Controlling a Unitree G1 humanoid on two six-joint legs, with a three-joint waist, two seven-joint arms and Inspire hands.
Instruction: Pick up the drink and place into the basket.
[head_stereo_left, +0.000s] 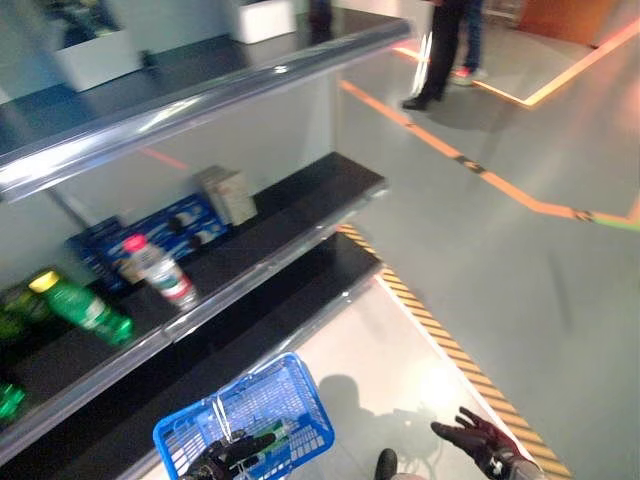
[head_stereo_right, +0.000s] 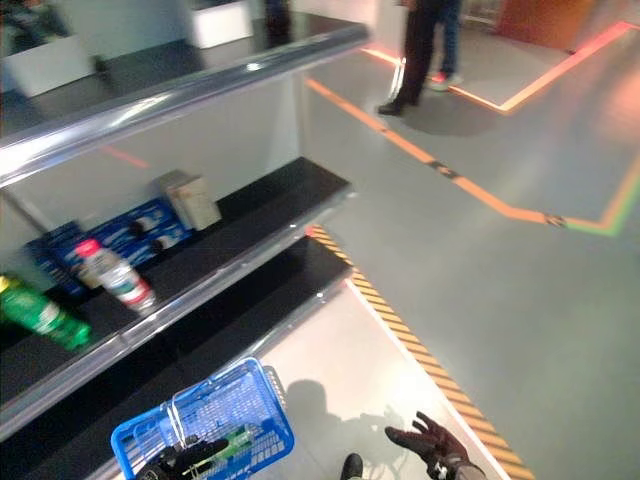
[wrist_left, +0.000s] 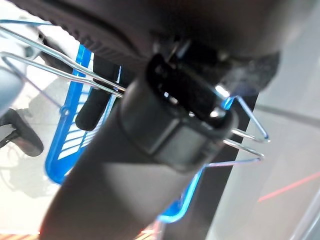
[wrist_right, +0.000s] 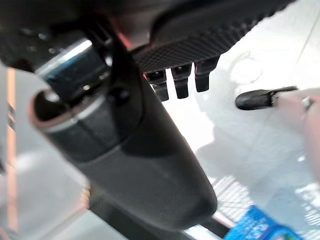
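On the middle shelf lie a clear drink bottle with a red cap (head_stereo_left: 160, 270) and a green bottle with a yellow cap (head_stereo_left: 85, 308). A blue basket (head_stereo_left: 250, 405) hangs low in front of the shelves. My left hand (head_stereo_left: 225, 455) is shut on its wire handles (wrist_left: 80, 75). A small green thing (head_stereo_right: 237, 437) shows inside the basket beside that hand. My right hand (head_stereo_left: 480, 440) hovers open over the floor to the basket's right, holding nothing, well away from the bottles.
A blue carton (head_stereo_left: 150, 235) and a tan box (head_stereo_left: 228, 195) stand further along the black shelf (head_stereo_left: 320, 200). Another green bottle (head_stereo_left: 8, 398) shows at the left edge. Yellow-black tape (head_stereo_left: 450, 340) runs along the floor. A person's legs (head_stereo_left: 440, 50) stand at the back.
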